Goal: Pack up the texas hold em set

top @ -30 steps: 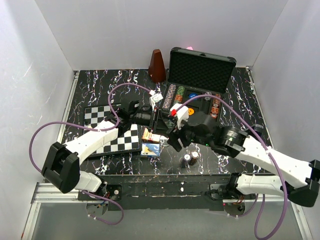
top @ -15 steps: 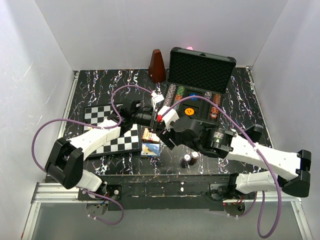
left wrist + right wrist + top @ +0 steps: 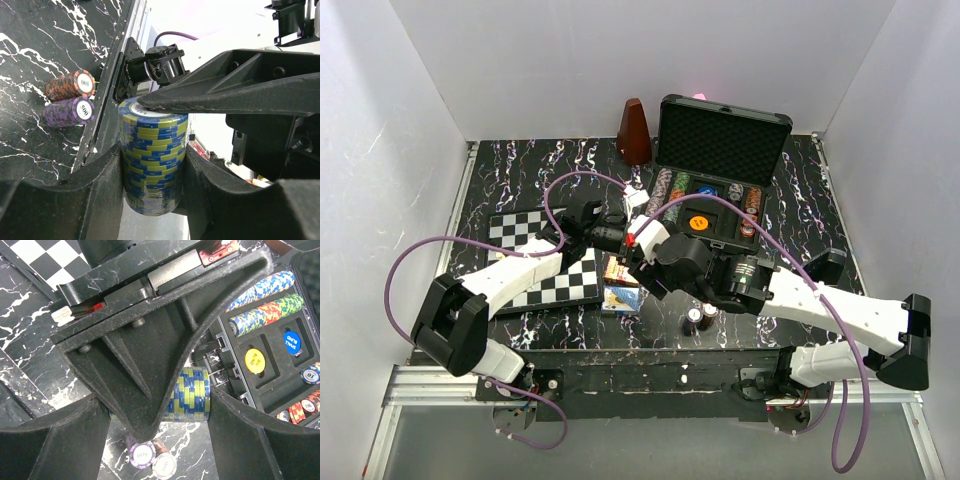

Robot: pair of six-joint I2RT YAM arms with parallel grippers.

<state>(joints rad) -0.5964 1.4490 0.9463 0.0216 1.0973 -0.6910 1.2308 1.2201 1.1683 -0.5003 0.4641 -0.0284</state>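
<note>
Just off the case [image 3: 720, 140], over the tabletop [image 3: 510, 170], we see left end effector [image 3: 152, 152] clamped on the blue-yellow chip stack [image 3: 152, 170] by its sides. Ends stay bare so right end effector [image 3: 157, 400], spread wide around it, can probably take it endwise.

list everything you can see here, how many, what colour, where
case: 1, black, lid open, far right of table
chip rows: several, multicoloured, inside case
round buttons: 2, yellow and blue, inside case
card boxes: 2, orange and blue, beside chessboard's right edge
loose chip stacks: 2, orange and purple, lying on table near front edge
held chip stack: 1, blue and yellow-green, between both grippers
chessboard: 1, black and white, left side
metronome: 1, brown, far edge
table: 1, black marbled
left gripper: shut on held chip stack
right gripper: open, one finger on the stack's end
</note>
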